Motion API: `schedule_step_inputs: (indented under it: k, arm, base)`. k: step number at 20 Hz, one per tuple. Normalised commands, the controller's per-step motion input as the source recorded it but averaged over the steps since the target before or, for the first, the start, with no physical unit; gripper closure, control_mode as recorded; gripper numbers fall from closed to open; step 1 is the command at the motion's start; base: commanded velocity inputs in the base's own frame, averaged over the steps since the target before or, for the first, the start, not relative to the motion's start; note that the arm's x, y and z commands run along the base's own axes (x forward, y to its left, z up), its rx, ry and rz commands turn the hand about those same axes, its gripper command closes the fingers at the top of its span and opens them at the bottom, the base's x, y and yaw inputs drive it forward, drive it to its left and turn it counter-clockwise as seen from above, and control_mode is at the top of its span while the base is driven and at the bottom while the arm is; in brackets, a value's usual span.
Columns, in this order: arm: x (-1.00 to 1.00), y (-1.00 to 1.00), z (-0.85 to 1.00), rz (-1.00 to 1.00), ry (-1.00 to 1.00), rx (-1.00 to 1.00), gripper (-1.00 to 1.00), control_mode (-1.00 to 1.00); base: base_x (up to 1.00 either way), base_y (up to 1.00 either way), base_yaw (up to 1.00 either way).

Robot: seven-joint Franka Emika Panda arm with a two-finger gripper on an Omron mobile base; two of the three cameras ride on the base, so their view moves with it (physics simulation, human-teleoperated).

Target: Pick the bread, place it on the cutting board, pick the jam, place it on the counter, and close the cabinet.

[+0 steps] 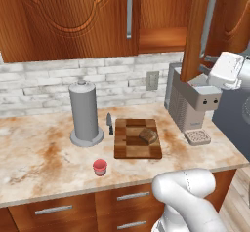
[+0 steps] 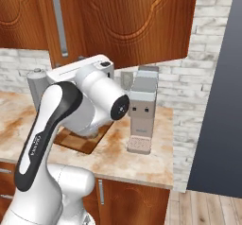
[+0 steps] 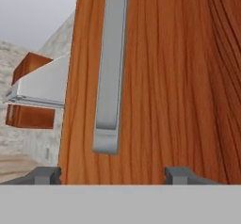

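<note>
Bread (image 1: 148, 136) on cutting board (image 1: 137, 149), jam (image 1: 100, 166) near bench (image 1: 39, 153) front edge; only cabinet (image 3: 179, 77) door left, fingers (image 3: 113, 175) spread, empty.

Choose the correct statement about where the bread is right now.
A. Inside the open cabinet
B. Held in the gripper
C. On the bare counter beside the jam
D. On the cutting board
D: the bread lies on the checkered cutting board, apart from the jam.

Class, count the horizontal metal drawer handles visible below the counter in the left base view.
3: one on the left drawer, one on the upper middle drawer, one below it. The robot's arm may hide others.
</note>
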Motion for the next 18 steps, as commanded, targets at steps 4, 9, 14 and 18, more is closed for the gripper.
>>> schedule_step_inputs:
  k: [4, 9, 14, 18]
  arm:
    - [0.51, 0.3, 0.0, -0.08, 0.0, 0.0, -1.0, -1.0]
    - [0.59, 0.25, 0.0, -0.06, 0.0, 0.0, -1.0, -1.0]
    - [0.56, 0.2, 0.0, -0.06, 0.0, 0.0, -1.0, -1.0]
    - [0.54, 0.2, 0.0, -0.05, 0.0, 0.0, -1.0, -1.0]
  base:
    - [0.0, 0.0, 0.0]
    - [0.0, 0.0, 0.0]
    - [0.0, 0.0, 0.0]
    - [0.0, 0.0, 0.0]
